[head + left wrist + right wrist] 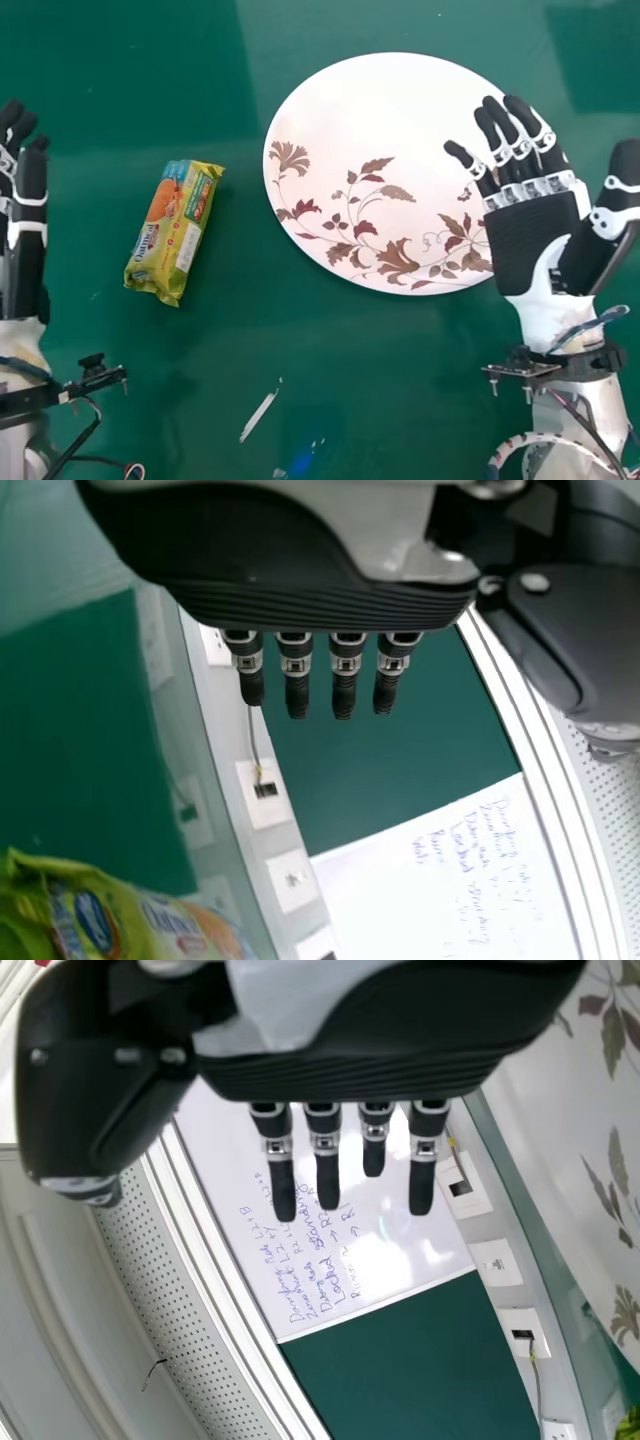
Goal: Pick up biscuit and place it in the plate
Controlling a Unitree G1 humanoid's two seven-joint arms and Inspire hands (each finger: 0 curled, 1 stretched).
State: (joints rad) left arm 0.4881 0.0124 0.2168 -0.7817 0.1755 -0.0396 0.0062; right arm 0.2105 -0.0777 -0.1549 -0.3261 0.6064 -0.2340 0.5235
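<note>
the biscuit packet (175, 232) lies on the counter (330, 360) between the left hand (25, 260) and the plate (350, 110). both hands' fingers are straight, slightly apart; closing late, the left could shove the (probably slick) packet away. the right hand (530, 235) might nudge the plate. the head view gives the packet whole; the left wrist view crops it but adds sockets (265, 790).
</note>
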